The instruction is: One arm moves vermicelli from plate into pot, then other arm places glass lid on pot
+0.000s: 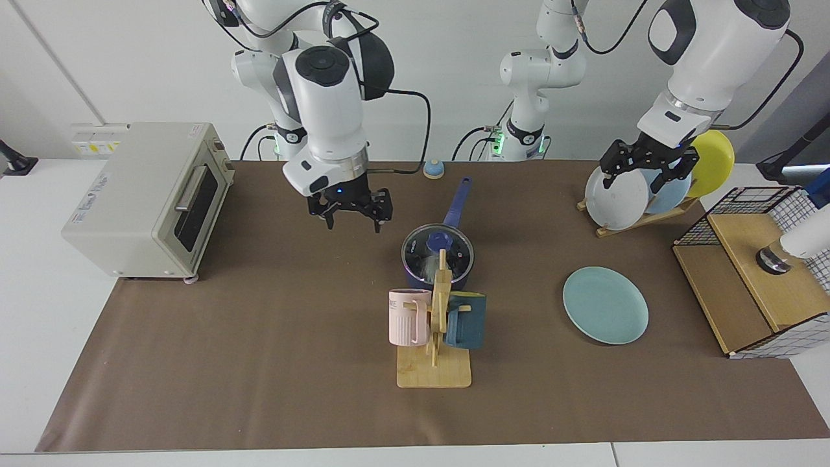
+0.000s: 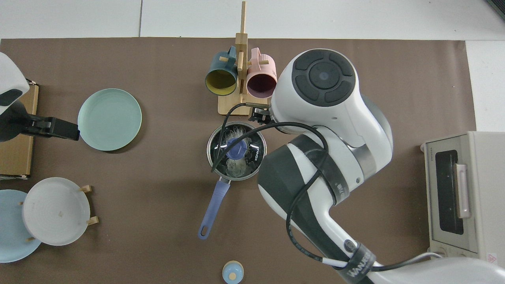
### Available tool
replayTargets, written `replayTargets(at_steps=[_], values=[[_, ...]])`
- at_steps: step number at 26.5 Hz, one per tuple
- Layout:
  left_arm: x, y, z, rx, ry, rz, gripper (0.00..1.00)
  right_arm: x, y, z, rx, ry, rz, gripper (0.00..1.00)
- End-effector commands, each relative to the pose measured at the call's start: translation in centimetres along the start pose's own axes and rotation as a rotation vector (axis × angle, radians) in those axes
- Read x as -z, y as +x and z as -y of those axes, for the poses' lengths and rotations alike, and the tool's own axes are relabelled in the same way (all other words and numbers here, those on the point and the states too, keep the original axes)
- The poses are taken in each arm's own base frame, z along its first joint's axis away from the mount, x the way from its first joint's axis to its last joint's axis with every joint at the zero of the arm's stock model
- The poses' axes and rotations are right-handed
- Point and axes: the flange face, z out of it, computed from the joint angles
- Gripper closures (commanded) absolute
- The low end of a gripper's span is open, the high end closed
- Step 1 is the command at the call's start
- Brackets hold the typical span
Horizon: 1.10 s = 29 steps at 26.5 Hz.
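Right fingers: the right gripper [image 1: 351, 216] hangs above the desk [image 1: 259, 337] between the toaster oven [image 1: 146, 198] and the pot, fingers spread apart, nothing in them.
Left fingers: the left gripper [image 1: 646, 170] waits up at the plate rack [image 1: 639, 217], fingers parted and empty, just in front of the greyish-white plate [image 1: 616, 198].
Glass lid: the glass lid [image 2: 236, 151] sits flat on the pot, metal rim all round, blue knob at centre.
Pot: the pot [image 1: 438, 258] stands mid-desk, dark navy, its long blue handle pointing toward the arm bases.
Vermicelli: the vermicelli [image 2: 236, 167] shows through the glass as a pale tangle inside the pot.
Plate: the plate [image 1: 605, 305] lies bare on the desk, well apart from the pot, near the wire basket [image 1: 755, 272].
Around: a mug stand [image 1: 436, 350] with a pink mug [image 1: 408, 316] and a teal mug [image 1: 465, 320] stands just in front of the pot and hides part of it in the facing view.
Small dome: a blue-and-tan knobbed piece [image 2: 232, 273] sits near the desk edge beyond the pot handle.
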Motion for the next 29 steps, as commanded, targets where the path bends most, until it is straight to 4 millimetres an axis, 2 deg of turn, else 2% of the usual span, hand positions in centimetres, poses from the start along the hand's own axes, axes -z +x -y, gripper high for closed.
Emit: replayTargets(at_steps=[1,4,8,14,22,26,29], values=[[0.2,-0.6,0.0,-0.011,0.02,-0.002,0.0,1.4,-1.3,-6.0,0.054,0.011,0.017,0.0],[0.2,-0.6,-0.1,-0.013,0.019,0.0,0.0,2.4,-1.2,-9.4,0.059,0.022,0.012,0.0],[0.2,-0.6,0.0,-0.011,0.02,-0.002,0.0,4.6,-1.4,-12.8,0.1,0.022,-0.008,0.0],[0.2,-0.6,-0.1,-0.013,0.02,-0.002,0.0,6.5,-1.5,-18.4,0.041,0.018,0.005,0.0],[0.2,-0.6,-0.1,-0.013,0.019,0.0,0.0,9.5,-2.9,-22.2,0.047,0.02,-0.007,0.0],[0.2,-0.6,0.0,-0.011,0.02,-0.002,0.0,10.5,-3.0,-23.6,0.061,0.021,-0.026,0.0],[0.2,-0.6,-0.1,-0.013,0.019,0.0,0.0,11.0,-3.2,-23.9,0.048,0.022,-0.032,0.0]])
